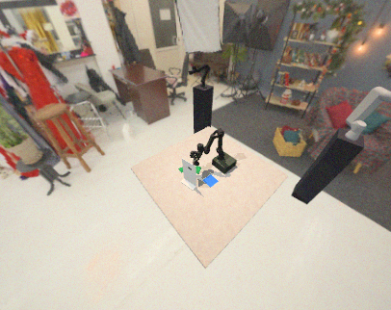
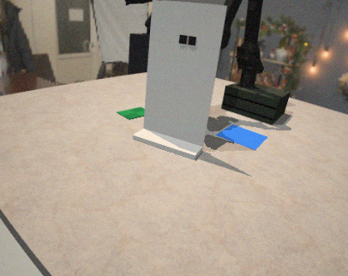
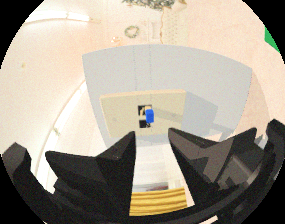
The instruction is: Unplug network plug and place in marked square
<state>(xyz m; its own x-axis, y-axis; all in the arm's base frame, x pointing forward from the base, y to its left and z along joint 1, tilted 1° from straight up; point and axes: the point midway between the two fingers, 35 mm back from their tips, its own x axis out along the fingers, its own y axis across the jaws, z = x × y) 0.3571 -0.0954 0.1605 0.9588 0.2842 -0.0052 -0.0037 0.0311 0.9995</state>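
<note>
The arm (image 1: 215,137) (image 2: 249,51) rises from its dark base (image 1: 229,168) (image 2: 274,108) on the socket side of the panel (image 1: 190,174) (image 2: 179,86) (image 3: 158,62), bends over, and reaches towards it. The claw (image 1: 195,155) (image 3: 151,133) faces the panel — fingers parted (partway, with nothing between them) — and its wrist hangs high, well above the bench (image 1: 206,226) (image 2: 171,206).
</note>
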